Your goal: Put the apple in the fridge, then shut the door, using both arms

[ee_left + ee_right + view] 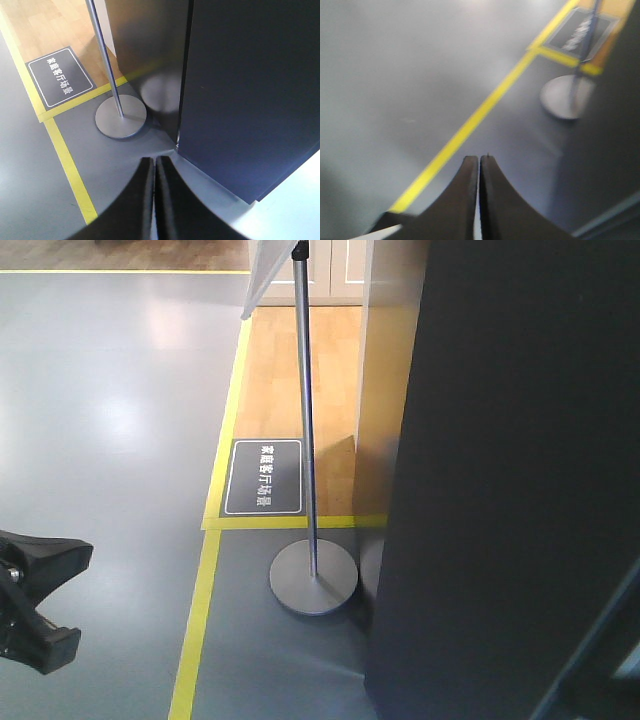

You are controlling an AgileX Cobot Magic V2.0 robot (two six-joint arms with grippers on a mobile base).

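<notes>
While the tall dark grey fridge (510, 480) fills the right side of the front-facing view, only its closed outer faces are shown, so its contents cannot be told, and the small red apple is not seen in any view. In the left wrist view a thin vertical seam is seen between two dark grey panels; the nearer, wider one appears to be the tall dark grey door (250, 95), lying flush against the fridge body.

The left black tapering gripper (154, 165) is seen from its wrist camera with its two fingers pressed together, nothing held between them, pointed at the grey floor (30, 170) near the lower corner of the fridge. The right black tapering gripper (479, 162) is likewise seen with its fingers together and empty, above the same grey floor beside a strip of yellow floor tape (470, 125); this view is blurred.

A round grey metal stand base (313, 578) with a thin upright pole (306, 390) is seen just beside the fridge. A dark rectangular floor sign with white characters (263, 477) is laid on the light wooden flooring (290, 370) behind the tape. A black arm segment (35, 600) is seen at the lower left edge of the front view.
</notes>
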